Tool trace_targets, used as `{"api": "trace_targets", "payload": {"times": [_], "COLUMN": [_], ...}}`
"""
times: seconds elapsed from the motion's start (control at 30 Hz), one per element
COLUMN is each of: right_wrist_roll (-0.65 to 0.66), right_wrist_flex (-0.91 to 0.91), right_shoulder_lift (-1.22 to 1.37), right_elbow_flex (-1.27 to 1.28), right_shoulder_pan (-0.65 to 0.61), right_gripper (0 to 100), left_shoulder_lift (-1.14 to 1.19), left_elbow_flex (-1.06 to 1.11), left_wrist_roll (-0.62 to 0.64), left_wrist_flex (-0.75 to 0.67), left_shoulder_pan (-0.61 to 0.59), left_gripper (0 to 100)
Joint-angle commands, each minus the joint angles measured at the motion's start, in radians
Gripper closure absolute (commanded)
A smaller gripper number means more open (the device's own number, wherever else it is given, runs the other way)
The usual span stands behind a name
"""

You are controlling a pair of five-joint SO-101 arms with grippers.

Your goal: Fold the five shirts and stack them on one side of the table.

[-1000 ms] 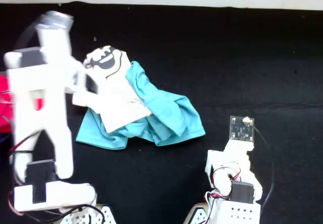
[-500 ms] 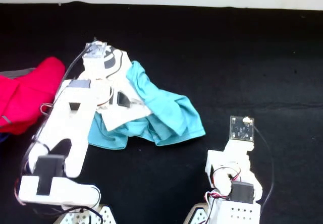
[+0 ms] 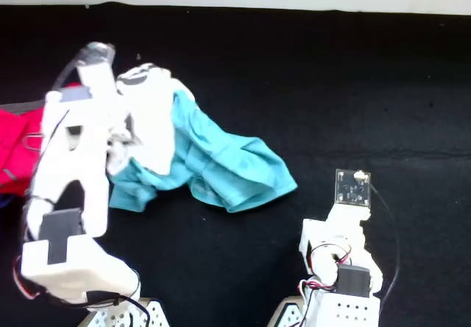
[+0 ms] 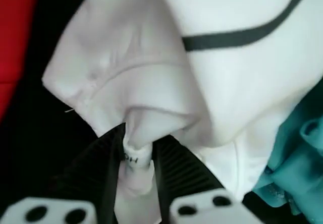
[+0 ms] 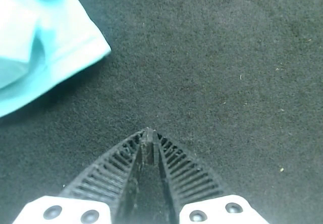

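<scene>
Two white arms stand at the lower edge of the high view on a black cloth-covered bench (image 3: 331, 84). At the lower right of that view the right arm (image 3: 340, 250) sits folded low over its base. Its wrist view shows the right claw (image 5: 147, 137) with its ribbed black fingers pressed together, holding nothing, just above bare bench. Toward the upper left of that wrist view lies the hem corner of a crumpled turquoise fabric shirt (image 3: 228, 161), apart from the fingertips. In the high view this turquoise shirt spreads across the middle left of the frame, its lower right corner pointing toward the right arm. The left arm (image 3: 92, 165) rises from its base at the lower left and reaches toward the upper left. The left claw (image 4: 137, 144) is clamped narrowly on a bunched fold of a white fabric shirt with a dark printed line (image 4: 202, 72). The cloth is squeezed between the two black fingers and balloons out beyond them. In the high view the white shirt sits bunched in the upper left beside the arm, overlapping the turquoise shirt's left part. Farthest left, at the frame's edge, lies a red fabric garment (image 3: 13, 143), partly hidden by the left arm.
</scene>
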Motion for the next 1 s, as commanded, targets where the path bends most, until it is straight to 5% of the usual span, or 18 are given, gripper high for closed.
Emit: {"api": "trace_targets", "payload": {"times": [0.0, 0.23, 0.53, 0.77, 0.97], "right_wrist_roll": [-0.011, -0.011, -0.006, -0.006, 0.209], "right_wrist_flex": [0.008, 0.008, -0.068, -0.418, -0.452], "right_shoulder_lift": [-0.013, -0.013, -0.013, -0.013, -0.013], "right_elbow_flex": [0.127, 0.127, 0.128, 0.128, 0.062], "right_shoulder_pan": [-0.008, -0.008, -0.081, -0.079, -0.094], "right_gripper": [99.1, 99.1, 99.0, 98.9, 98.9], "left_shoulder_lift": [-0.124, -0.274, -0.202, -0.127, -0.127], "left_elbow_flex": [-0.183, -0.377, -0.271, -0.271, -0.269], "left_wrist_roll": [0.003, -0.203, -0.48, -0.488, -0.488], "left_wrist_flex": [0.127, 0.258, 0.247, 0.103, 0.08], "left_shoulder_pan": [-0.088, -0.278, -0.527, -0.825, -0.934], "left_gripper": [99, 99, 99, 99, 80]}}
